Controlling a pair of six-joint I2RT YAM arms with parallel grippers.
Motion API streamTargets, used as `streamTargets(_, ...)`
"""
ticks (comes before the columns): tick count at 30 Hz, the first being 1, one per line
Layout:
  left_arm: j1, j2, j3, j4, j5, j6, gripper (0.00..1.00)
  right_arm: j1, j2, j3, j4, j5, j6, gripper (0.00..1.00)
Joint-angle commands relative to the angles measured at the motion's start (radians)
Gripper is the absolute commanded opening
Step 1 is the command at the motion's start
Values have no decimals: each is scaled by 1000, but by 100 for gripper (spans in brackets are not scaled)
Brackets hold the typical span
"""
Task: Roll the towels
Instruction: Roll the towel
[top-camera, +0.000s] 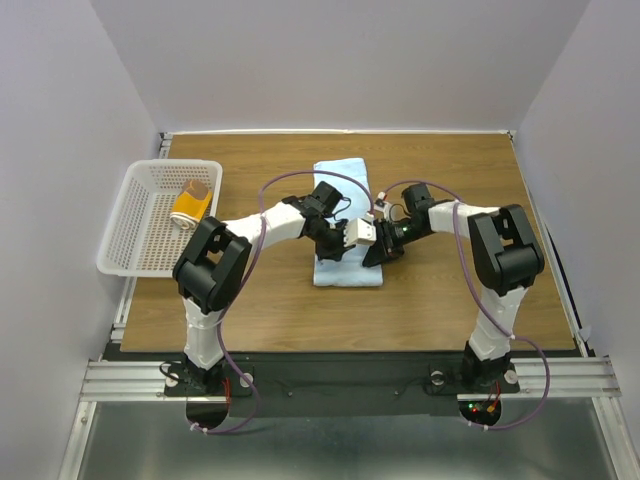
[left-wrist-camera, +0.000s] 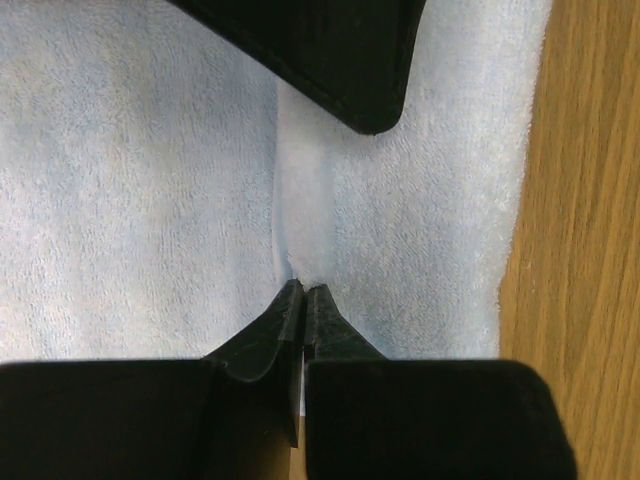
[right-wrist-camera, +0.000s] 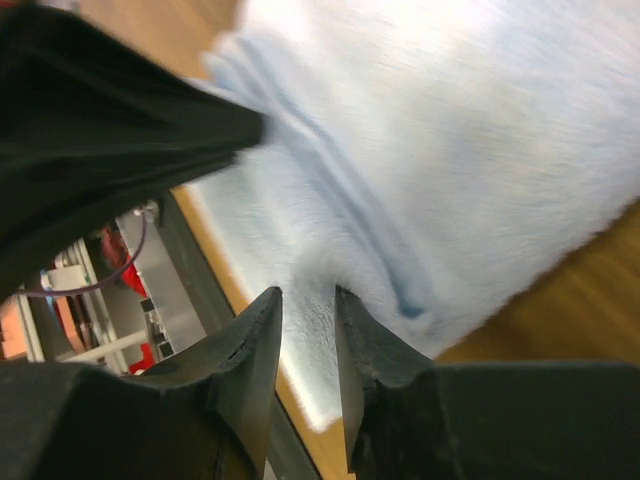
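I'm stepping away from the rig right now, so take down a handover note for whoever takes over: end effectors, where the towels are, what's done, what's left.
Left end effector: shut, pinching a raised fold of the blue towel at its near end.
Right end effector: jaws a narrow gap apart over the same towel's near edge, nothing clearly gripped.
Yellow towel: looks rolled, lying in the white basket at the table's left.
Done: yellow towel.
Left: the blue towel lies flat mid-table, not yet rolled.
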Motion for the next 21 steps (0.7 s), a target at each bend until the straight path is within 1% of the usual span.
streamTargets(1,20,-23,32,-11,-10,-4,17,8,56,-8,-8,69,-65,32)
streamTargets(3,32,-41,30,-19,-24,-4,21,8,76,-6,-8,112,-84,31)
streamTargets(4,46,-49,29,-22,-29,-4,27,6,82,-5,-8,120,-88,31)
streamTargets(7,57,-102,17,-40,-35,10,36,9,87,3,-8,131,-88,30)
streamTargets(8,57,-137,-9,-43,-46,33,39,8,84,5,-8,138,-93,31)
streamTargets(12,58,-179,-78,-37,-99,50,40,8,77,5,-9,166,-93,31)
streamTargets(14,72,-181,-102,-36,-125,55,40,8,71,6,-12,172,-125,32)
streamTargets(16,84,-188,-117,-31,-128,56,40,8,67,15,-14,175,-125,33)
streamTargets(18,101,-237,-118,-16,-115,56,41,8,64,26,-17,175,-124,33)
streamTargets(20,91,-324,-140,16,-122,88,46,9,62,34,-23,177,-124,35)
streamTargets(21,59,-352,-172,33,-136,96,50,11,62,37,-26,177,-122,36)
